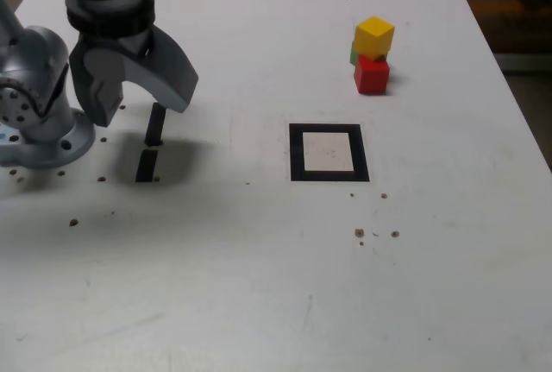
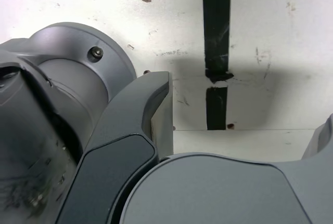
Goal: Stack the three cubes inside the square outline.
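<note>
Your gripper (image 1: 138,100) hangs spread and empty over the tape strips (image 1: 152,143); the cubes (image 1: 372,54) (clustered) sit well apart from the square outline (image 1: 329,153), awaiting pickup.

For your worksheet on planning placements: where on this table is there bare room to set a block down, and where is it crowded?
Bare table lies along the near edge, and between the tape square and the open gripper. The white centre of the square is free too. It is crowded by the yellow block, red block and green block, which are bunched together.
</note>
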